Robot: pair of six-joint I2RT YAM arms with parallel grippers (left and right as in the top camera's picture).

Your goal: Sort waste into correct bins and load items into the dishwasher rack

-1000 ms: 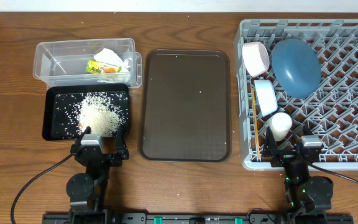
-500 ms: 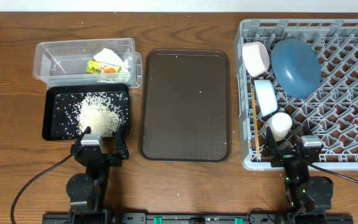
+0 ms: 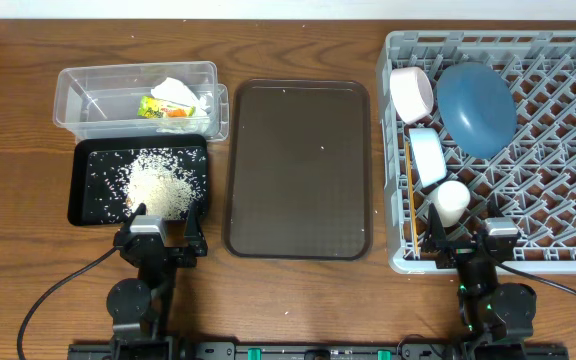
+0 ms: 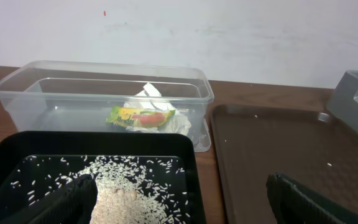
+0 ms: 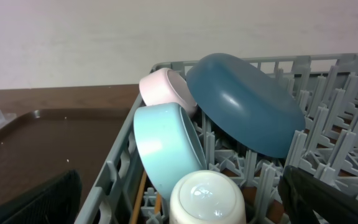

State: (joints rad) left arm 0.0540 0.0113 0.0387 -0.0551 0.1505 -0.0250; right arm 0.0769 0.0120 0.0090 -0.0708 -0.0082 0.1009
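The clear tub (image 3: 88,100) holds the crumpled tissue and wrapper (image 3: 173,102) (image 4: 142,116). Loose rice (image 3: 158,183) (image 4: 123,186) lies in the black tray-bin (image 3: 78,185). In the grey rack (image 3: 558,150), along its left side, stand the white bowl (image 3: 411,93), blue bowl (image 3: 476,108), pale blue bowl (image 3: 427,156), upturned cup (image 3: 451,200) (image 5: 207,196) and chopsticks (image 3: 409,195). My left gripper (image 3: 163,240) (image 4: 182,199) is open just in front of the black bin, holding nothing. My right gripper (image 3: 468,245) (image 5: 188,202) is open at the rack's front edge, in front of the cup, also holding nothing.
A large dark brown serving tray (image 3: 298,170) (image 4: 278,143) lies between the bins and the rack, with a few stray grains on it. Both arm bases sit at the table's front edge, cables trailing sideways.
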